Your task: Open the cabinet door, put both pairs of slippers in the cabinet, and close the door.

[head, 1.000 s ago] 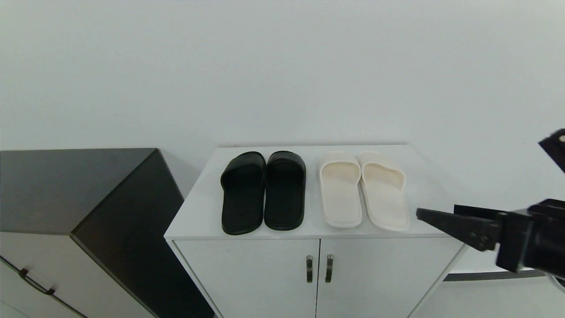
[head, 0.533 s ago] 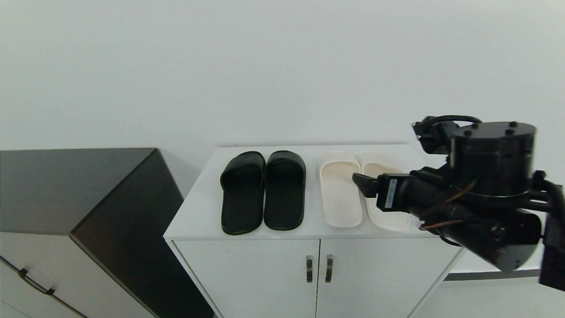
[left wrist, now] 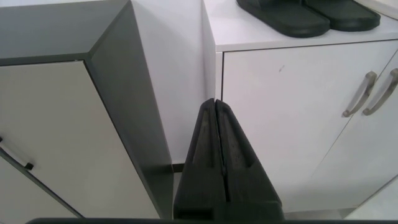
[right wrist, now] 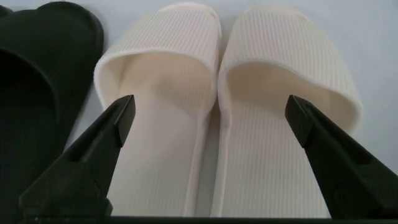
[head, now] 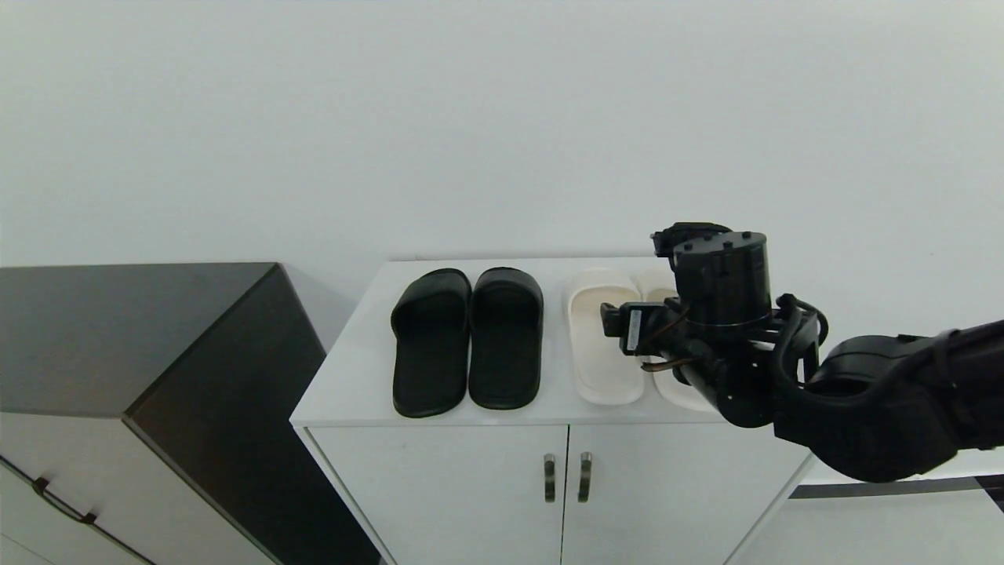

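Cream slippers (head: 602, 353) lie near the right front edge of the cabinet top (head: 353, 377), black slippers (head: 431, 345) just beside them; right gripper (right wrist: 210, 106), spread wide, straddles the cream pair, apparently not touching; left gripper (left wrist: 215, 106) is pinched closed, empty; doors (head: 667, 486) are shut, so a grasp now leaves opening to the left arm

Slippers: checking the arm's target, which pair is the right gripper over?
The cream ribbed slipper pair; the right gripper hovers over it, fingers open on either side. The smooth black slipper pair lies clear, leftward.
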